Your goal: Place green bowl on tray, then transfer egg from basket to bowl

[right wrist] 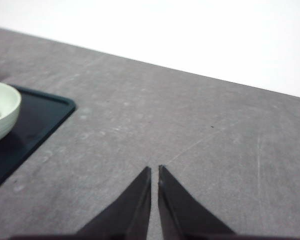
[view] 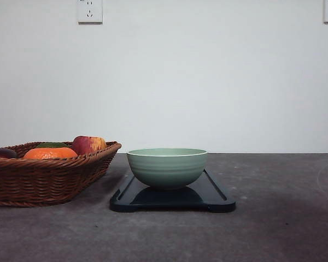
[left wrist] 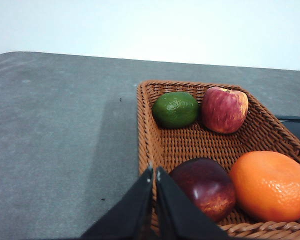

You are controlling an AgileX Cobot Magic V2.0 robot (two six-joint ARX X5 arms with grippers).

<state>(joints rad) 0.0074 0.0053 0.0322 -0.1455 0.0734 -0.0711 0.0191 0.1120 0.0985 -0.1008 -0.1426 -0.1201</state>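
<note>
Right wrist view: green bowl (right wrist: 1, 112) on tray (right wrist: 37, 122), beside closed jaws.

Left pincer (left wrist: 153, 171): two fingers (left wrist: 132, 210) of matte black material, each a flat, wedge-shaped blade that is broad at the base and tapers to a narrow tip. The inner edges are straight and run parallel, separated by a thin seam. A small pale glint marks each tip. No screws, cables or markings are visible on the exposed surfaces.

Right pincer (right wrist: 154, 169): same construction. Two matte black tapered fingers (right wrist: 182, 210) with smooth, unmarked faces and straight inner edges, narrowing to fine points. The finish is uniform and non-reflective, with a slight sheen along the inner edges.
</note>
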